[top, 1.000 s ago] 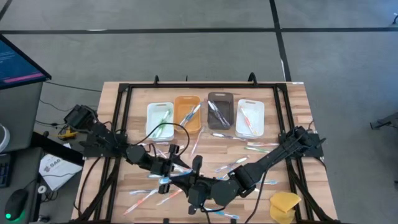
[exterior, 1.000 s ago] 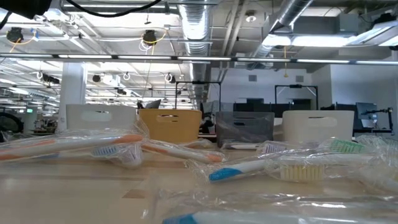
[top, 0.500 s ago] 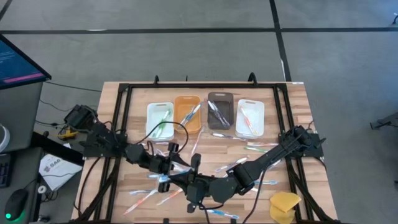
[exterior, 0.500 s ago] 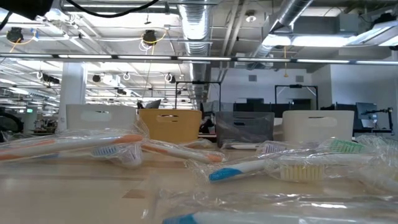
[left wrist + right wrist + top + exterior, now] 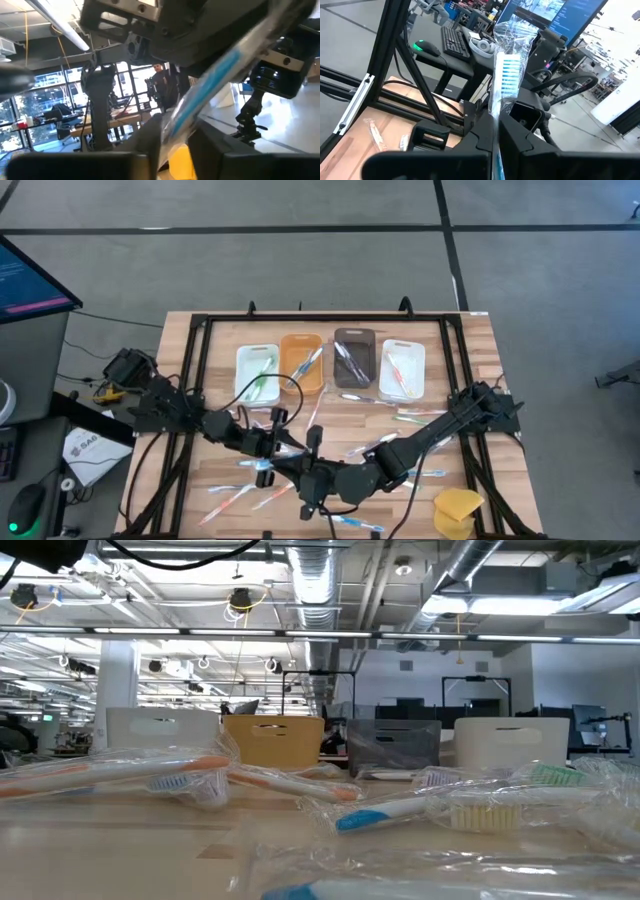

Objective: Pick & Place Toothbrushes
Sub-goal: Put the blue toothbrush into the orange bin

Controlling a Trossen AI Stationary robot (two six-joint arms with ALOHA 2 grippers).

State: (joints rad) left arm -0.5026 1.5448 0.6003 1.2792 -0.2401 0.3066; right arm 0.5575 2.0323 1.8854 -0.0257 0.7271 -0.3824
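A blue-handled toothbrush in a clear wrapper hangs above the table's near middle, between my two grippers. My right gripper is shut on it, and its blue-and-white bristle head stands out past the fingers. My left gripper meets it from the other side, fingers closing on the wrapped stick. In the high view the two grippers stand tip to tip. Several more wrapped toothbrushes lie loose on the wood. My left gripper is closing on the wrapped toothbrush between its two fingers at the pale stretch below the blue handle part. The stick runs slanting away from the fingers toward the right gripper, lifted clear of the table. My right gripper pinches the toothbrush just below its bristle head, between its two fingers. The fingers lie across the stick. The head and crumpled wrapper stick out beyond them, clear of the table.
Four small bins stand in a row at the far side: white, orange, grey, white, each with toothbrushes inside. A yellow sponge-like lump lies near the right front corner. A black frame rims the table.
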